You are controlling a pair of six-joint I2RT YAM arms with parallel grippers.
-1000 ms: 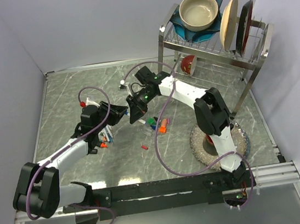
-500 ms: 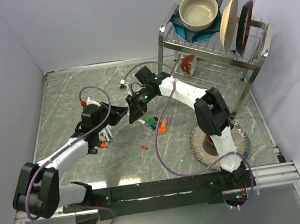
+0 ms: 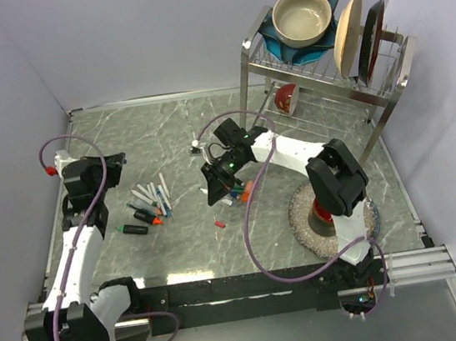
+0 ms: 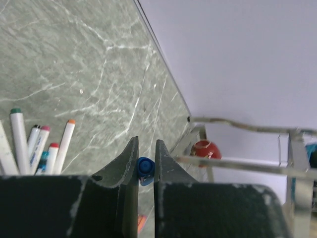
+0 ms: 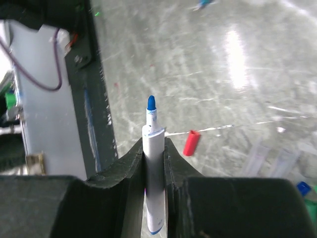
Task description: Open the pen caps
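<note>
Seen from above, the left end effector [image 3: 112, 161] hangs over the left part of the worktop [image 3: 162, 120], towards the far edge; from here I cannot tell how its fingers stand. The right end effector [image 3: 216, 192] points down near the middle of the worktop. Between the two lies a cluster of loose markers [image 3: 150, 203]. A red pen cap [image 3: 220, 221] lies alone just nearer the front edge than the right end effector, and several other pen caps [image 3: 241, 191] sit just beside that end effector. The worktop is grey-green marbled stone with pale lilac walls on three sides. A dish rack [image 3: 316, 71] stands in the far right corner, and a speckled round mat [image 3: 301, 215] lies near the right front.

In the left wrist view, the left end effector [image 4: 146, 148] has its fingers pressed in on a blue pen cap [image 4: 144, 169], pinching it between them. Beyond it are the marker ends, the rack's legs and a red bowl [image 4: 205, 148].

In the right wrist view, the right end effector [image 5: 153, 145] pinches a white marker [image 5: 154, 168] upright, its blue tip bare. The red pen cap lies on the worktop just beside it.
</note>
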